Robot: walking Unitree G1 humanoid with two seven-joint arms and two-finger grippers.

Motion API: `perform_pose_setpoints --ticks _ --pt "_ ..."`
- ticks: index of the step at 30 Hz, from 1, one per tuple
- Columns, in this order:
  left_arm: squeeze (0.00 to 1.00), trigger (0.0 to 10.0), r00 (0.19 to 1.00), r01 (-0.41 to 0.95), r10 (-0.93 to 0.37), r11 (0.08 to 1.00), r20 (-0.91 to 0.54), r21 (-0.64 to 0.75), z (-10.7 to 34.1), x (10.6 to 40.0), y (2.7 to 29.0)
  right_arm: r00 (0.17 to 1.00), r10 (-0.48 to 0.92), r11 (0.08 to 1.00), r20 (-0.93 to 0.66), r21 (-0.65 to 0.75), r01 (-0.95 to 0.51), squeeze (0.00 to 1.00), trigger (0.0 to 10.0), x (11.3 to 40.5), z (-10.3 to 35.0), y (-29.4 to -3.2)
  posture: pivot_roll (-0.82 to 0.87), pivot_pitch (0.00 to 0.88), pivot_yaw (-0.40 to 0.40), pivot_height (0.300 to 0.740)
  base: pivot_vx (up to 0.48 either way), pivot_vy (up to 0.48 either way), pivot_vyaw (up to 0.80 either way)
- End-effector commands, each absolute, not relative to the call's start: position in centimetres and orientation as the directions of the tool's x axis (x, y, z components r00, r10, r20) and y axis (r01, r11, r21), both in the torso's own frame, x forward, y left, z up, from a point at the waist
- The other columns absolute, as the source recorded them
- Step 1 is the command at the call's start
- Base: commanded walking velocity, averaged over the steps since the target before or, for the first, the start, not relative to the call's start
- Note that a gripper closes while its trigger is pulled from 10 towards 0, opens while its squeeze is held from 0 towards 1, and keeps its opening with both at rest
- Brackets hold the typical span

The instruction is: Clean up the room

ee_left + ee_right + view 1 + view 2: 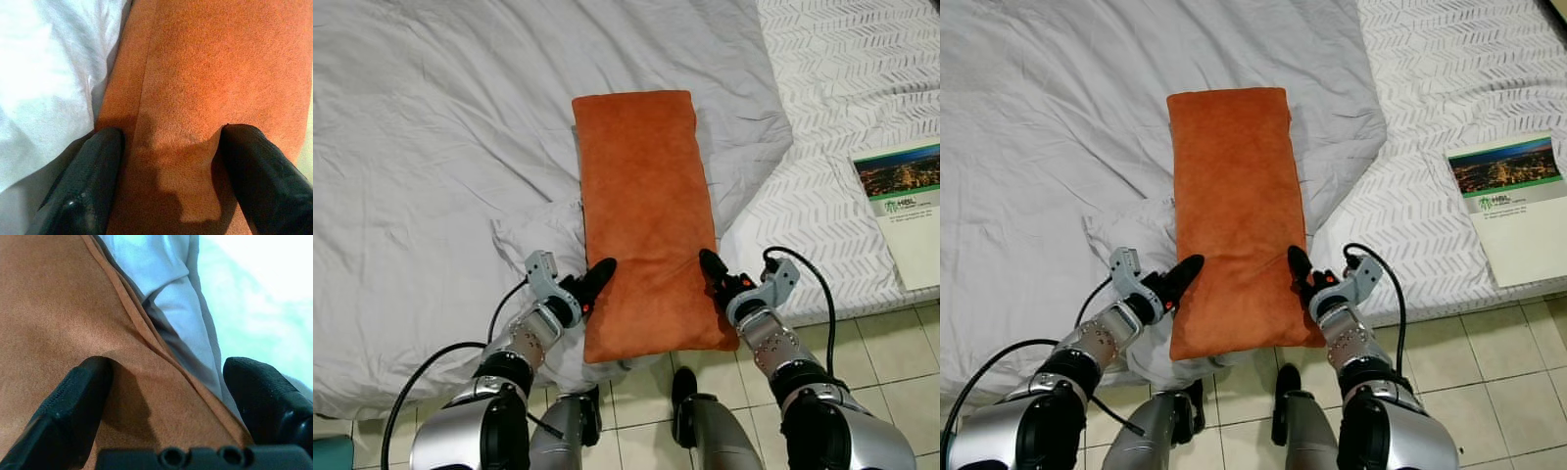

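1. One orange pillow: long, rectangular, suede-like nap, a flat seam flange showing along its long edges in both wrist views. Colour is even rust-orange, with no pattern.
2. It lies lengthwise on the bed, on top of a rumpled grey-white sheet. Its near end overhangs the bed edge above the tiled floor.
3. Count: one pillow, one booklet, two grippers. The booklet has a dark city photo on its cover and rests on the white chevron-patterned coverlet, well to the robot's right of the pillow.
4. Left gripper: at the pillow's near left edge. Jaws apart; in the left wrist view one finger sits at the seam beside the sheet, and the other finger presses down on the orange fabric.
5. Right gripper: at the pillow's near right edge. Jaws apart, straddling that edge; in the right wrist view one finger rests on the pillow's face, and the other finger is out past the seam over the sheet.
6. The pillow's near end lies between the two grippers, touched on both sides.
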State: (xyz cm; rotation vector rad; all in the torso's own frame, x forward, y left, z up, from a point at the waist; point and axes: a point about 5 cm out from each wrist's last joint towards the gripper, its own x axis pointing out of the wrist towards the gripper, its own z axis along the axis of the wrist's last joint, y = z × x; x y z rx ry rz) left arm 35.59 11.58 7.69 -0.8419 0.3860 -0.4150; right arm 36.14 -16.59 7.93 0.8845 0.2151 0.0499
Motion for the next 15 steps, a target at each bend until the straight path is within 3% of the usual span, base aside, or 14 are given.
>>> perform_pose_setpoints --ticks 1,3,4,5,6,7,15 --pt "0.0 10.0 0.775 0.107 -0.553 0.59 -0.305 -0.8 3.7 32.7 10.1 0.959 0.118 0.596 -0.257 0.791 0.139 0.0 10.0 35.0 5.8 -16.0 -0.02 0.585 0.042 0.74 0.0 0.0 0.0" --pt "0.0 10.0 0.763 0.101 -0.558 0.601 -0.326 -0.793 3.4 32.4 9.7 0.958 0.12 0.591 -0.262 0.794 0.143 0.0 10.0 35.0 5.8 -15.7 -0.02 0.581 0.038 0.74 0.0 0.0 0.0" --pt "0.0 4.6 0.757 0.091 -0.555 0.611 -0.344 -0.787 3.1 32.2 9.6 0.956 0.122 0.588 -0.265 0.796 0.145 0.0 8.8 35.0 5.7 -15.6 -0.02 0.578 0.036 0.74 0.0 0.0 0.0" --pt "0.0 4.6 0.753 0.082 -0.549 0.625 -0.363 -0.776 2.8 32.0 9.5 0.954 0.123 0.585 -0.274 0.796 0.153 0.0 8.8 35.0 5.6 -15.3 -0.02 0.578 0.036 0.74 0.0 0.0 0.0" --pt "0.0 0.0 0.75 0.076 -0.545 0.635 -0.376 -0.769 2.6 31.8 9.3 0.953 0.119 0.578 -0.279 0.8 0.162 0.0 0.4 34.9 5.5 -15.1 -0.02 0.572 0.034 0.74 0.0 0.0 0.0" --pt "0.0 0.0 0.747 0.076 -0.543 0.642 -0.383 -0.763 2.4 31.7 9.2 0.952 0.118 0.571 -0.281 0.804 0.166 0.0 0.0 34.9 5.5 -14.9 -0.02 0.572 0.034 0.74 0.0 0.0 0.0" --pt "0.0 0.0 0.712 0.146 -0.588 0.658 -0.384 -0.739 2.2 31.2 7.9 0.941 0.119 0.561 -0.317 0.803 0.199 0.0 0.0 34.5 4.8 -13.7 -0.01 0.566 0.037 0.74 0.0 0.0 0.0"
